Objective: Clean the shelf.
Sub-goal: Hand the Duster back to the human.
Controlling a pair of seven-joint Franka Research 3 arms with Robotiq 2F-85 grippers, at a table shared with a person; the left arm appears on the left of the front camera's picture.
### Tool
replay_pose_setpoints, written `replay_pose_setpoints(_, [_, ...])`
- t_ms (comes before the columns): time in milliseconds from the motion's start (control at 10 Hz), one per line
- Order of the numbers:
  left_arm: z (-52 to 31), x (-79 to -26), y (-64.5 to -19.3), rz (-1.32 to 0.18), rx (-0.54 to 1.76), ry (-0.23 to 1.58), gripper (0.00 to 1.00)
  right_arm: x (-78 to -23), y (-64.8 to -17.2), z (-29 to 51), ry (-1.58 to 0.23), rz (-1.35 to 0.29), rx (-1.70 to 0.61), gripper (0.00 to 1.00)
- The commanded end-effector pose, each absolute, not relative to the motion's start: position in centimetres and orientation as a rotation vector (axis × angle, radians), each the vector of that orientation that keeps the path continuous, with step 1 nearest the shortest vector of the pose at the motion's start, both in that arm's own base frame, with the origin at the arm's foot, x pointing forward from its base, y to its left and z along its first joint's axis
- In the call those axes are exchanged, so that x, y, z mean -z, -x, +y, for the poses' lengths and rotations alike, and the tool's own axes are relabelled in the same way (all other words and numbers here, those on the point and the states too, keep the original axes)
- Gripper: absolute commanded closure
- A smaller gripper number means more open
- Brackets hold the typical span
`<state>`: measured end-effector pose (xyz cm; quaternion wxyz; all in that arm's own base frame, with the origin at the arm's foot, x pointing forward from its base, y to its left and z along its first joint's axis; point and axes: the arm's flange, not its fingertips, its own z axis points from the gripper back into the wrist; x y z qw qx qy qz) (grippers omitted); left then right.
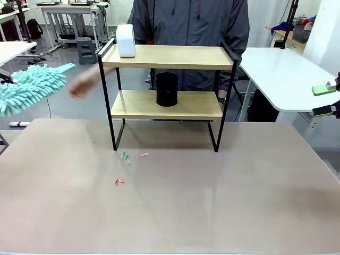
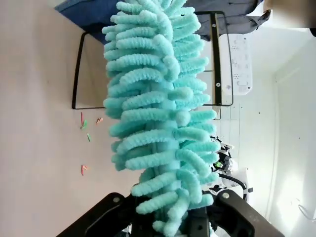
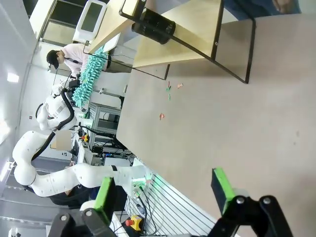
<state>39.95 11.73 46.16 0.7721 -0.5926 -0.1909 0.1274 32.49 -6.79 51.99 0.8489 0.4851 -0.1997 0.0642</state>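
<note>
Left hand point(image 2: 168, 224) is pinching a duster point(image 1: 26, 87) off the bench's point(image 1: 170, 202) left edge; right hand point(image 1: 324, 100) is hanging spread beside the shelf point(image 1: 167, 57), wood boards, black frame.

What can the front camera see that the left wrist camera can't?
Front view: a black cup on the shelf's lower board and the open right gripper. Left wrist view: the left gripper shut on the duster's fluffy head. Both: the person's hand, the white box, the fluffy duster, the shelf and the scraps on the table.
</note>
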Motion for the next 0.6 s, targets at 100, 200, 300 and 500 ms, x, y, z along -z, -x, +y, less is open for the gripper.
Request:
replay_pose_setpoints(100, [11.54, -46.11, -39.52, -0.433, -0.252, 1.282, 1.0, -51.83, -32.47, -6.95, -1.023, -0.433, -0.157, 0.0])
replay_pose_setpoints(200, [11.54, -46.11, -39.52, -0.433, -0.252, 1.282, 1.0, -51.83, -32.47, -6.95, -1.023, -0.433, -0.157, 0.0])
replay_pose_setpoints(300, [11.54, -46.11, -39.52, -0.433, -0.252, 1.282, 1.0, -51.83, -32.47, -6.95, -1.023, -0.433, -0.157, 0.0])
replay_pose_setpoints(500, [11.54, -46.11, -39.52, -0.433, -0.252, 1.282, 1.0, -51.83, -32.47, -6.95, -1.023, -0.433, -0.157, 0.0])
